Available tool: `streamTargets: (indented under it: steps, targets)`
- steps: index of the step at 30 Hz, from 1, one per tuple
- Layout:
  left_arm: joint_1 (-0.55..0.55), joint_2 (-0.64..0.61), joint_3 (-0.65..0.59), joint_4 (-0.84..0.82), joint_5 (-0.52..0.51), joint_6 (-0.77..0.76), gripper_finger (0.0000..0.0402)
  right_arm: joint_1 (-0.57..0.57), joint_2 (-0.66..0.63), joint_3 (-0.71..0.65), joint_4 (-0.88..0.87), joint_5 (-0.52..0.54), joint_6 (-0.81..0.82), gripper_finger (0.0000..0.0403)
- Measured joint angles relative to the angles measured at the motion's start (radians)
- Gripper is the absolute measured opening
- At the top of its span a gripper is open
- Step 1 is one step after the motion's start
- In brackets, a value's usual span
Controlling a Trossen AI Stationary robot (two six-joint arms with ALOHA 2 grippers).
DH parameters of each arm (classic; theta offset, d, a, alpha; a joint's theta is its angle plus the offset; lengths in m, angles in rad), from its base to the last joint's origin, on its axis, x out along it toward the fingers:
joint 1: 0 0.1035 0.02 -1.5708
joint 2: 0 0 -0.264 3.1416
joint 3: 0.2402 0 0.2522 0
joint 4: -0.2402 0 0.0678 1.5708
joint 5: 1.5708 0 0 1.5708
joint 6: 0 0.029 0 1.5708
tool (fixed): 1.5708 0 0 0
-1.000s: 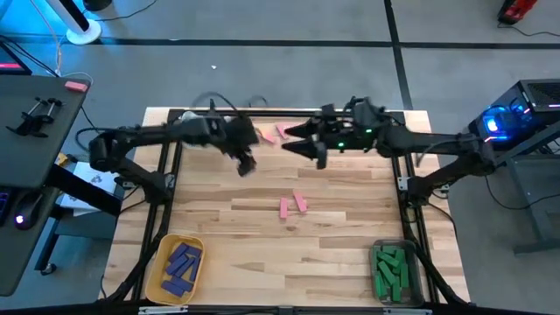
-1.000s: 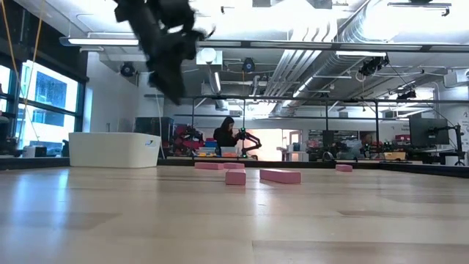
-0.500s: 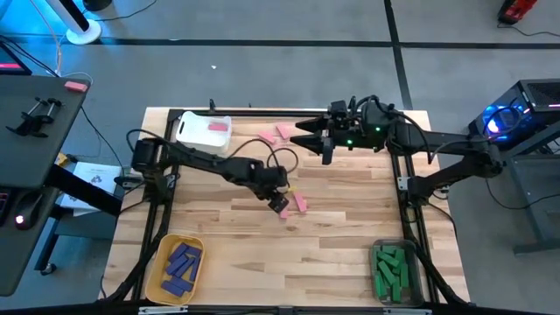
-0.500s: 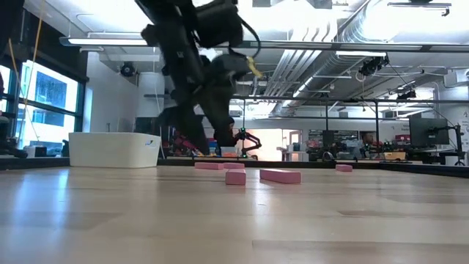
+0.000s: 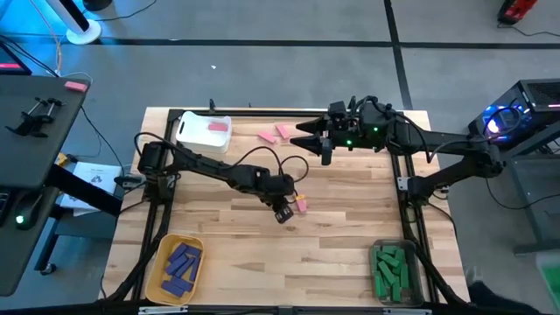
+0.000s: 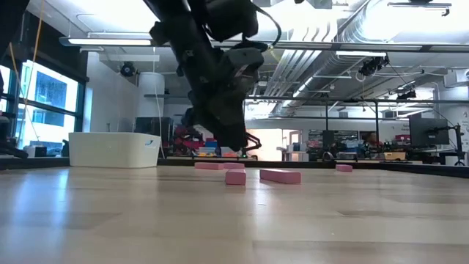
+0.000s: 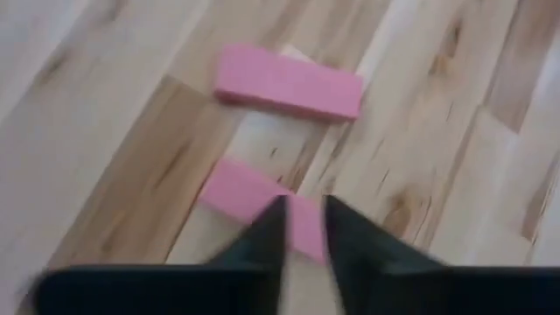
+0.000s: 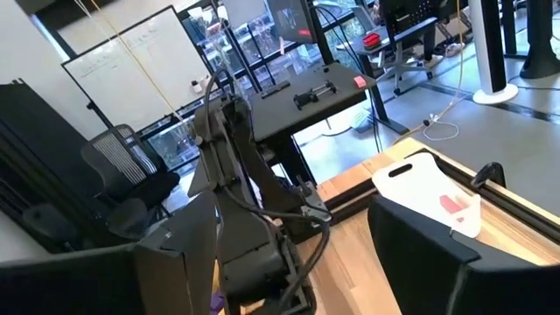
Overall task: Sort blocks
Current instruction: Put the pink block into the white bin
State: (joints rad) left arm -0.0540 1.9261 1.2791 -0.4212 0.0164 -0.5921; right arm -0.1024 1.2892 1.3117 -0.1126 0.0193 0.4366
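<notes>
Two pink blocks lie flat on the wood at the table's middle. My left gripper [image 5: 282, 211] has come down over one pink block [image 7: 236, 192] and is closing above it; the other pink block [image 7: 289, 83] lies free just beyond, also seen in the high view [image 5: 301, 204]. In the low view both blocks [image 6: 234, 177] [image 6: 280, 176] rest on the table. Two more pink blocks [image 5: 275, 133] lie near the far edge. My right gripper [image 8: 297, 262] hangs open and level above them [image 5: 294, 140], holding nothing. My left gripper has nothing between its two fingers; the pink block below them shows in the narrow gap. The fingers [image 7: 273, 229] slant down from the table's left and stand askew to the block. It lies flat on the table.
A white bin [image 5: 203, 131] holding a pink block stands at the far left. A yellow bin [image 5: 178, 265] with purple blocks is at the near left, and a clear bin [image 5: 391, 272] with green blocks at the near right. Bare wood lies between them.
My left gripper has swung from beside the white bin toward the table's middle and near edge, sinking toward the two pink blocks. Over the last half second it has only settled a little lower. The blocks lie where they were.
</notes>
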Motion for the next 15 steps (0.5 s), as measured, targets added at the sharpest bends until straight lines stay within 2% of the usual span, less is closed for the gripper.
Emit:
streamTargets:
  steps: [2,7,15]
  targets:
    - [0.002,0.011,0.000,0.035,0.017,0.024,0.0018,0.000,0.000,0.000,-0.003,0.000,0.000,0.0232]
    - [0.016,0.028,-0.002,0.014,0.062,0.057,0.0002,0.000,0.000,0.000,-0.010,-0.001,0.000,0.0232]
    - [0.012,0.065,-0.002,0.020,0.088,0.116,0.0000,0.000,0.000,0.000,-0.028,0.000,0.000,0.0232]
